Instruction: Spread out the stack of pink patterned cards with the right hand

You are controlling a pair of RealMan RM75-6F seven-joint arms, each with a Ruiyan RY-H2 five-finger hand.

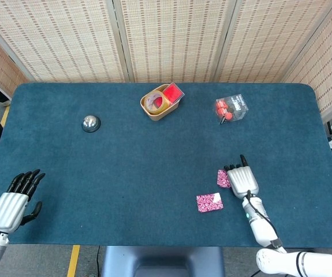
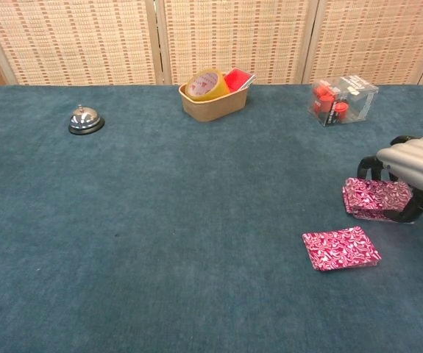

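Note:
The top card of a stack of pink patterned cards (image 2: 371,198) (image 1: 223,178) is held by my right hand (image 2: 412,170) (image 1: 242,180) near the table's right side, gripped between thumb and fingers and tilted slightly off the cloth. A single pink patterned card (image 2: 340,248) (image 1: 209,202) lies flat on the blue table (image 2: 167,220), in front of and left of the hand. My left hand (image 1: 14,201) is held above the table's near left corner with fingers apart, holding nothing; it shows only in the head view.
A silver bell (image 2: 85,120) sits at the far left. A brown basket (image 2: 212,103) with a tape roll and a red item stands at the back centre. A clear box (image 2: 341,98) with red pieces is at the back right.

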